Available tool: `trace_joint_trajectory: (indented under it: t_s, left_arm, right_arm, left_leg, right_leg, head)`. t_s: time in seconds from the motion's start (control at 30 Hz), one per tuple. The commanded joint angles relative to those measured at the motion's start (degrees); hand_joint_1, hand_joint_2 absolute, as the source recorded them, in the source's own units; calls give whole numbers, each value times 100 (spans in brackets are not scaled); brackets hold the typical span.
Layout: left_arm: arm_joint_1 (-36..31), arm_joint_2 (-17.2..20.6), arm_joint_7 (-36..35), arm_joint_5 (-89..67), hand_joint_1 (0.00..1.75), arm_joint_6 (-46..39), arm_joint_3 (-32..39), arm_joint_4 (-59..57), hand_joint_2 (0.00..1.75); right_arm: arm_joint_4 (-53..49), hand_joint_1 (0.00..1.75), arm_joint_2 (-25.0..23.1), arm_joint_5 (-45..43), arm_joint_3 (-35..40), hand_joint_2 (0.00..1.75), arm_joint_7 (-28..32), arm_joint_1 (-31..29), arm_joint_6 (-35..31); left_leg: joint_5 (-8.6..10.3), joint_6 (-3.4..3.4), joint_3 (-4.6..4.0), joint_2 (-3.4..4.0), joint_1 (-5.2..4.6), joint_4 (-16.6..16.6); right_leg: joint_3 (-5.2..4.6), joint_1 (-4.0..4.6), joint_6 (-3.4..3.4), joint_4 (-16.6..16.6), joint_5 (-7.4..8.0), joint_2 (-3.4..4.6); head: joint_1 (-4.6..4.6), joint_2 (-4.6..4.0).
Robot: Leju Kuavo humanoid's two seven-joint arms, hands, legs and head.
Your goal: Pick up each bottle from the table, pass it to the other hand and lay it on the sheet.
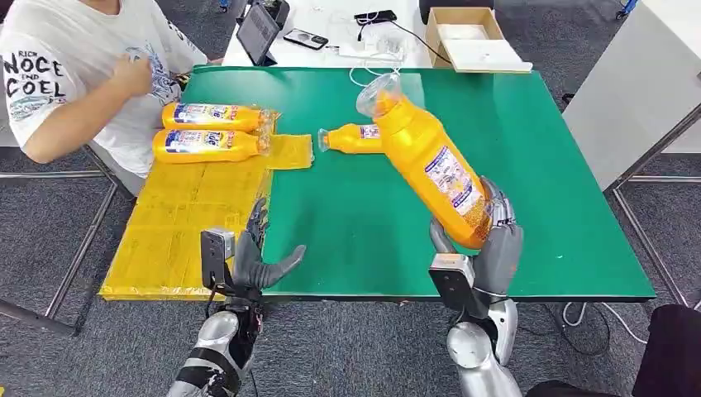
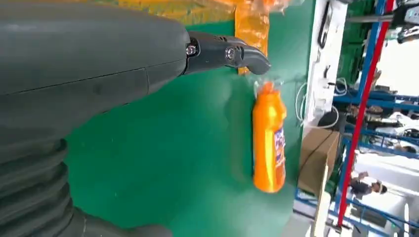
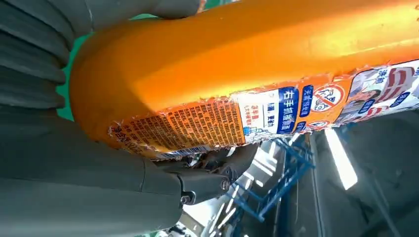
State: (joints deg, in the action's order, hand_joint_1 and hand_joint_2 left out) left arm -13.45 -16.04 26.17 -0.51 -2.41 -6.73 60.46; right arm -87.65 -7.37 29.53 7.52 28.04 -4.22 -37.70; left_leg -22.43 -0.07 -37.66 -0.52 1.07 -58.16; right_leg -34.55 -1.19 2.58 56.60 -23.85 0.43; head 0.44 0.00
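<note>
while the left hand [image 1: 263, 258] spreads empty, the right hand [image 1: 488, 240] grips a tilted bottle [image 1: 430, 157].

You're seeing a person [image 1: 74, 78] sitting at the green table's [image 1: 546, 182] far-left corner | cardboard box [image 1: 471, 37], tablet [image 1: 258, 33], phone [image 1: 305, 39] lying just beyond its far edge

four orange bottles [image 1: 434, 165], one yellow sheet [image 1: 186, 219], one green table [image 1: 537, 190]
</note>
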Motion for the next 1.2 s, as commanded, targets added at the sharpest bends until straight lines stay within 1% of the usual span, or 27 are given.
trace_joint_trajectory:
  t_s: [0.03,0.1,0.13,0.17,0.2,0.23,0.27,0.3,0.33,0.37,0.43,0.47,0.5,0.6,0.63,0.7,0.77,0.83,0.87,0.9,0.93,1.0,1.03,1.07,1.13,1.17,1.2]
  left_arm:
    - [-233,356,-288,590,0,828,-399,-173,175]
    - [-220,388,-286,994,0,1383,-351,-229,175]
    - [-181,406,-286,1203,0,1704,-366,-183,175]
    - [-134,409,-272,1288,0,1802,-364,-92,175]
    - [-103,408,-274,1294,0,1802,-373,-38,175]
    - [-103,408,-274,1294,0,1802,-373,-38,175]
    - [-103,408,-274,1294,0,1802,-373,-38,175]
    - [-96,399,-280,1295,0,1802,-382,-14,175]
    - [-57,418,-303,1630,0,2223,-401,94,175]
    - [-9,440,-329,1775,0,2410,-438,225,175]
    - [63,507,-250,1684,0,2445,-556,496,175]
    - [90,520,-252,1768,0,2598,-590,579,175]
    - [98,519,-254,1771,0,2597,-590,595,175]
    - [143,507,-236,1878,0,2738,-615,679,175]
    - [161,493,-210,1964,0,2831,-609,715,175]
    - [167,491,-213,1982,0,2849,-611,729,175]
    - [167,491,-213,1982,0,2849,-611,729,175]
    - [177,493,-212,1999,0,2866,-610,755,175]
    - [198,477,-195,2118,0,2970,-581,781,175]
    - [231,477,-206,2170,0,2992,-556,844,175]
    - [264,475,-214,2199,0,3007,-543,907,175]
    - [318,477,-235,2231,0,3033,-530,1019,175]
    - [337,474,-226,2248,0,3073,-527,1059,175]
    - [348,474,-225,2239,0,3080,-532,1087,175]
    - [348,474,-225,2239,0,3080,-532,1087,175]
    - [348,474,-225,2239,0,3080,-532,1087,175]
    - [348,474,-225,2239,0,3080,-532,1087,175]
  right_arm:
    - [276,175,-200,-108,-44,175,751,20,119]
    - [422,175,-263,-25,166,175,815,76,101]
    - [568,175,-288,-18,302,175,830,94,111]
    - [689,175,-306,-20,371,175,839,96,124]
    - [732,175,-315,-30,396,175,879,95,107]
    - [732,175,-315,-30,396,175,879,95,107]
    - [732,175,-315,-30,396,175,879,95,107]
    - [741,175,-301,-44,379,175,884,84,103]
    - [851,175,-293,-138,471,175,809,108,459]
    - [1038,175,-317,-99,562,175,847,113,571]
    - [1409,175,-368,-62,758,175,936,116,713]
    - [1594,175,-408,-92,835,175,957,117,782]
    - [1626,175,-422,-100,846,175,968,118,791]
    - [1911,175,-468,-118,987,175,994,98,918]
    - [1963,175,-490,-134,1000,175,990,94,935]
    - [1977,175,-491,-134,1011,175,990,90,951]
    - [1977,175,-491,-134,1011,175,990,90,951]
    - [1936,175,-478,-133,1003,175,984,85,974]
    - [1925,175,-483,-139,991,175,976,90,991]
    - [1926,175,-490,-169,966,175,929,86,1022]
    - [1917,175,-489,-178,945,175,918,93,1057]
    - [1921,175,-495,-189,887,175,864,103,1122]
    - [1940,175,-492,-159,880,175,828,104,1161]
    - [1957,175,-493,-151,878,175,819,105,1184]
    - [1957,175,-493,-151,878,175,819,105,1184]
    - [1957,175,-493,-151,878,175,819,105,1184]
    - [1957,175,-493,-151,878,175,819,105,1184]
  left_leg:
    - [-4,2,16,1,2,3]
    - [-6,2,22,12,2,7]
    - [-13,2,40,22,3,9]
    - [-7,1,22,13,3,8]
    - [-15,2,44,24,5,9]
    - [-9,1,27,16,4,8]
    - [-14,2,42,18,2,10]
    - [-10,2,29,13,4,7]
    - [-12,3,33,14,4,7]
    - [-6,3,18,12,4,7]
    - [-16,5,44,21,5,8]
    - [-29,10,76,28,5,10]
    - [-11,2,28,21,6,8]
    - [-20,2,52,28,6,12]
    - [-7,0,20,13,5,8]
    - [-16,2,43,15,5,10]
    - [-9,2,19,15,7,6]
    - [-20,5,43,21,7,5]
    - [-10,4,23,9,6,6]
    - [-15,6,34,11,4,6]
    - [-9,4,18,10,5,5]
    - [-17,6,35,17,5,4]
    - [-9,3,16,10,3,5]
    - [-13,4,26,12,5,5]
    - [-6,2,12,7,4,6]
    - [-12,3,26,9,5,6]
    - [-8,2,18,6,4,6]
  right_leg:
    - [18,4,-10,-4,-4,-5]
    - [21,4,-12,-7,-3,6]
    - [37,7,-18,-9,-7,14]
    - [22,5,-11,-8,-3,8]
    - [40,9,-19,-11,-8,15]
    - [25,7,-13,-8,-4,10]
    - [39,7,-17,-10,-9,10]
    - [29,7,-14,-8,-6,6]
    - [33,7,-15,-8,-7,6]
    - [19,6,-10,-8,-2,6]
    - [44,9,-18,-12,-9,12]
    - [75,12,-29,-15,-20,12]
    - [29,9,-13,-11,-3,15]
    - [50,10,-23,-13,-11,18]
    - [22,7,-13,-8,-4,7]
    - [44,9,-20,-10,-13,7]
    - [21,9,-12,-8,-4,10]
    - [44,11,-19,-9,-13,11]
    - [27,9,-13,-7,-8,2]
    - [37,8,-16,-7,-12,2]
    - [21,7,-12,-6,-6,5]
    - [38,9,-18,-7,-12,8]
    - [19,5,-12,-4,-7,4]
    - [30,8,-16,-6,-10,4]
    - [15,5,-12,-4,-6,2]
    - [30,7,-16,-6,-10,2]
    - [22,6,-13,-5,-8,1]
  head:
    - [2,0]
    - [2,0]
    - [0,0]
    - [2,0]
    - [0,0]
    - [0,0]
    - [2,0]
    - [2,0]
    - [0,0]
    - [2,0]
    - [0,0]
    - [2,0]
    - [4,0]
    - [2,0]
    - [2,0]
    - [2,0]
    - [2,0]
    - [2,0]
    - [2,0]
    - [2,0]
    - [2,0]
    - [2,0]
    - [2,0]
    - [2,0]
    - [0,0]
    - [2,0]
    - [2,0]
